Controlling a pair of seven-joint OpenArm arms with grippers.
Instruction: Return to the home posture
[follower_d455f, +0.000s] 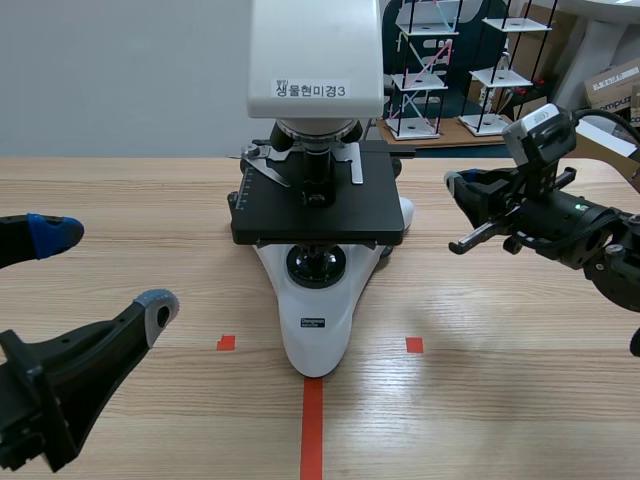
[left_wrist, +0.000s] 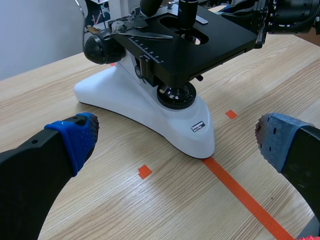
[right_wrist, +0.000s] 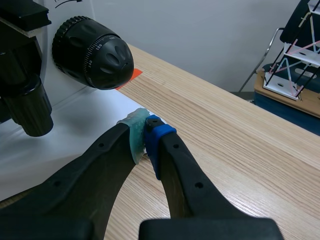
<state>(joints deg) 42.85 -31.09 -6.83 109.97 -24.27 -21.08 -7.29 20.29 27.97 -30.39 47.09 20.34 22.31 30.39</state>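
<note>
Wood-grain worktop (follower_d455f: 520, 400) stretches wide either side of the microscope (follower_d455f: 318, 320), whose head label reads "생물현미경3". Left hand (follower_d455f: 105, 270) hangs spread open, well apart from its base. Right hand (right_wrist: 146, 131), fingers pressed together on nothing, sits just beside the base near the focus knob (right_wrist: 92, 47).

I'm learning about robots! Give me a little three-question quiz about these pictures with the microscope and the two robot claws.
1. True or false: the left gripper is open, with nothing between its fingers.
2. Pick one: what stands on the table between the two arms? A) a kettle B) a microscope C) a toy car
3. Fill the gap: the right gripper has its two pads pressed together, so it is ____.

Key: 1 true; 2 B; 3 shut.
</note>
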